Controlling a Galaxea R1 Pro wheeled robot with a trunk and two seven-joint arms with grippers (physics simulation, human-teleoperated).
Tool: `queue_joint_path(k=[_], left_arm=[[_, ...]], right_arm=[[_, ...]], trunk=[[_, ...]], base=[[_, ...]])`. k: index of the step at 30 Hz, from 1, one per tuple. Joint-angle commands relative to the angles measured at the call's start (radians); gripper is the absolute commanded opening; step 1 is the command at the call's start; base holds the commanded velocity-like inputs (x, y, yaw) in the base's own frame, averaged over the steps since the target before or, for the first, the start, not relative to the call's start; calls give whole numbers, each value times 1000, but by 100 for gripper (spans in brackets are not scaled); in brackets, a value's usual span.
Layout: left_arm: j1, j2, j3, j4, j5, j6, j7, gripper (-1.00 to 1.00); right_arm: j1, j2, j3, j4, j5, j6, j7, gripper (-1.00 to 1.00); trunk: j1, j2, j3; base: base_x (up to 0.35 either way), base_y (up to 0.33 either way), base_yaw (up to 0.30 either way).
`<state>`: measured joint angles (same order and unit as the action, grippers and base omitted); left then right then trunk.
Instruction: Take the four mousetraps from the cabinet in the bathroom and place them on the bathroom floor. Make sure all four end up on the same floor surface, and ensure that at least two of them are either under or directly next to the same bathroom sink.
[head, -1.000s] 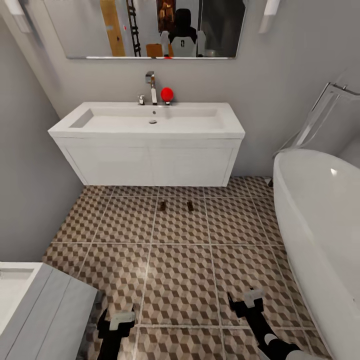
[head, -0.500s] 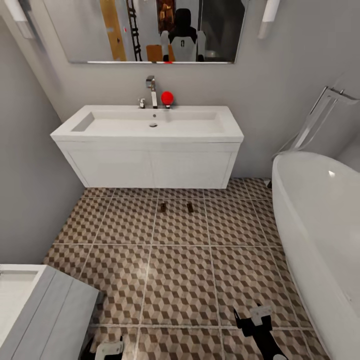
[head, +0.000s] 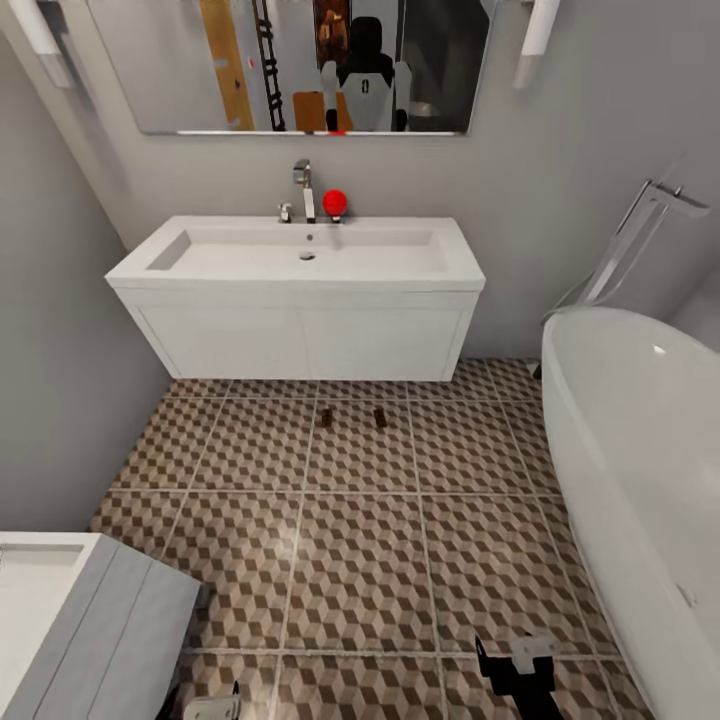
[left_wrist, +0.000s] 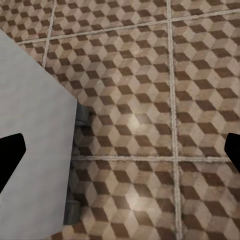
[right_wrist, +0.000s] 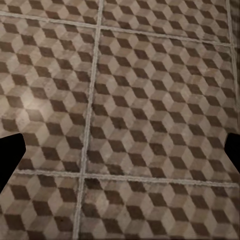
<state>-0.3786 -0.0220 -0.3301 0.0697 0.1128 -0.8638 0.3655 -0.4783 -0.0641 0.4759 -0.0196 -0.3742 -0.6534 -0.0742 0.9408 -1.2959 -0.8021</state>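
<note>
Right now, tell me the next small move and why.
Probably turn away toward the cabinet for the remaining traps. Two mousetraps lie on the bathroom floor just in front of the bathroom sink, and both the left gripper and right gripper look open with nothing between the fingers.

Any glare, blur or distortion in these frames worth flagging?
Head view: wide-angle bend at the edges, a soft sheen on the bathroom floor, a highlight on the bathtub, and the two mousetraps too small to resolve. Left wrist view: pale sheen on the tiles. Right wrist view: soft, blurry tile texture.
</note>
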Motion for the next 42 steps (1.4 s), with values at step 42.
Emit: queue_joint_path(k=[42], left_arm=[[0,17,-9,4,11,-1,1,100]], right_arm=[[4,10,9,-2,-23,1,-24,100]], trunk=[[-161,294,131]], base=[[0,0,0]])
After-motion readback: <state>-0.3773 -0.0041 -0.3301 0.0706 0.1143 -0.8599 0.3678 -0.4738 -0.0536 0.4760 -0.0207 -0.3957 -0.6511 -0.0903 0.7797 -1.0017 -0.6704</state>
